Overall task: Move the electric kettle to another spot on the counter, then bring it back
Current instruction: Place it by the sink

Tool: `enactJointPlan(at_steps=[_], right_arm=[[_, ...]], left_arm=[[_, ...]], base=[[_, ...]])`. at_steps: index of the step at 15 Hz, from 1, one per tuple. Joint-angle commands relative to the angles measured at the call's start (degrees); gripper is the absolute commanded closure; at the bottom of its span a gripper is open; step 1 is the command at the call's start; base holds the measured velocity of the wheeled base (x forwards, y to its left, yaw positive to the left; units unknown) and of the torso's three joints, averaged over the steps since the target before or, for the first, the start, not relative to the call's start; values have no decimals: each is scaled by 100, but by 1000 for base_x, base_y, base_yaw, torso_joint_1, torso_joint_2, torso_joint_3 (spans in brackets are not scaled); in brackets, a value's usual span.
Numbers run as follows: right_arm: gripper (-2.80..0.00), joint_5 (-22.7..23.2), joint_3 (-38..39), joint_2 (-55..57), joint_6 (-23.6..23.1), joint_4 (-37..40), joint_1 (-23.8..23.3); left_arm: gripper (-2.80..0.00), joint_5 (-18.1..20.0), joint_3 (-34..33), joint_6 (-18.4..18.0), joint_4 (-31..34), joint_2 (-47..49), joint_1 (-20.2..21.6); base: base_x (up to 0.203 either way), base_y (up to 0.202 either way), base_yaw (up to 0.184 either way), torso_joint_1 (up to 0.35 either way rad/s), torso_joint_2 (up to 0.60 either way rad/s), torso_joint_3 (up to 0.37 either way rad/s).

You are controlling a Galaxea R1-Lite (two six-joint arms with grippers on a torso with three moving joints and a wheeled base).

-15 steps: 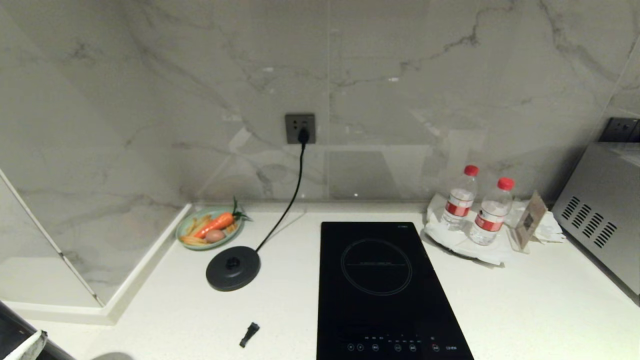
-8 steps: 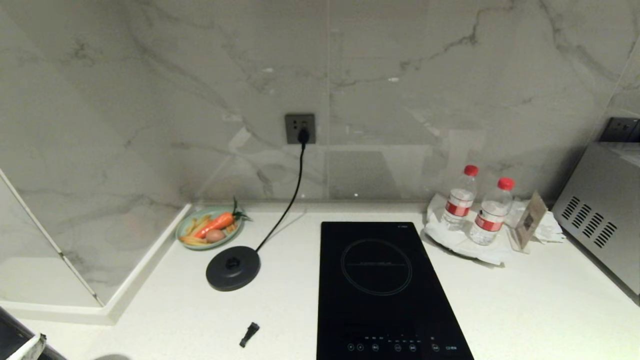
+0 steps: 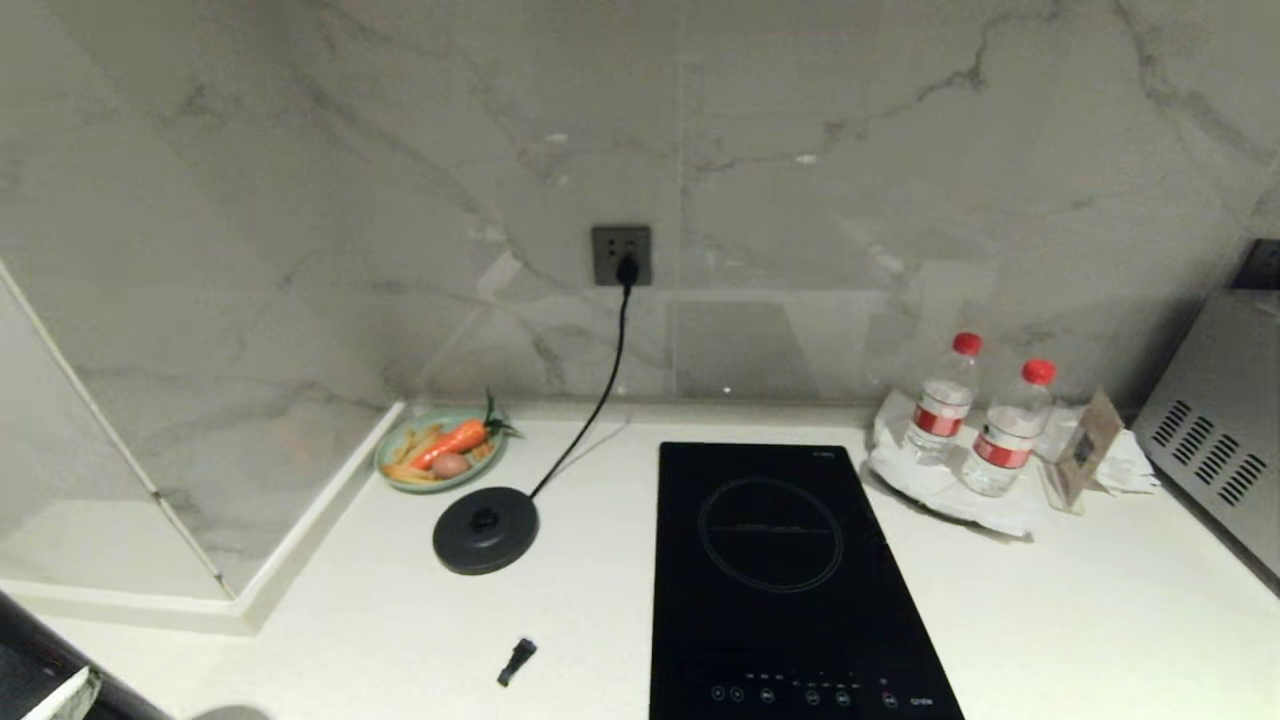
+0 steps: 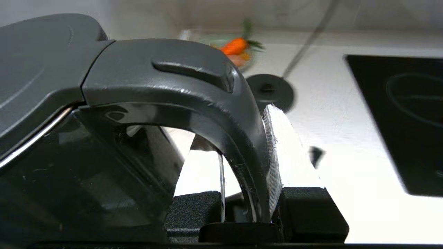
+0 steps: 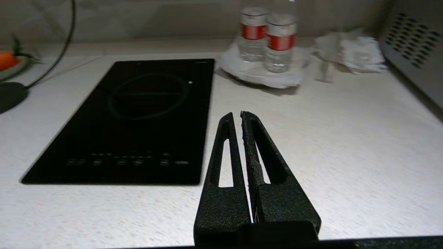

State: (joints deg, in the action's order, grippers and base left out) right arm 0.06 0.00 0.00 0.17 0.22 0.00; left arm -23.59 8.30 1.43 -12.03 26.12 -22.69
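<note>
A: Where is the electric kettle [image 4: 104, 114] seen?

B: It is seen only in the left wrist view, where the left half of the frame is filled by its glossy black body, grey lid and loop handle. In the head view it is not shown; only a dark sliver at the lower left corner is visible there, and what it belongs to cannot be told.

A: How is the left end effector [image 4: 242, 193] set?

B: It is clamped on the kettle's handle: the curved handle bar is pinched between a white-padded finger [image 4: 287, 152] and the black finger on the other side.

A: And the right end effector [image 5: 238, 124]?

B: Its two black fingers are pressed together, with nothing between them, above the bare desk [image 5: 346, 145] at the lower centre of the right wrist view.

A: What else is laid out on the desk?

B: In the head view a round black base disc [image 3: 485, 529] with its cord is found left of centre, with a green plate of food [image 3: 440, 450] just behind it. A black induction hob [image 3: 790, 580] is set at centre right, two water bottles [image 3: 985, 420] are stood at the right, and a small black piece [image 3: 517, 661] is left near the bottom edge.
</note>
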Motion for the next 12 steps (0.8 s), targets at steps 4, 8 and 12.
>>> enactJointPlan(at_steps=[4, 8, 12], right_arm=[[0, 3, 1, 0, 1, -4, 0], [0, 3, 0, 0, 1, 4, 0], [0, 3, 0, 0, 1, 4, 0]], left_arm=[[0, -14, 14, -2, -1, 24, 1], [0, -5, 35, -2, -1, 24, 19], [0, -14, 49, -2, -1, 24, 27]], base=[[-2, -7, 174, 3, 4, 4], [0, -8, 175, 2, 1, 2], [0, -7, 174, 3, 3, 0]])
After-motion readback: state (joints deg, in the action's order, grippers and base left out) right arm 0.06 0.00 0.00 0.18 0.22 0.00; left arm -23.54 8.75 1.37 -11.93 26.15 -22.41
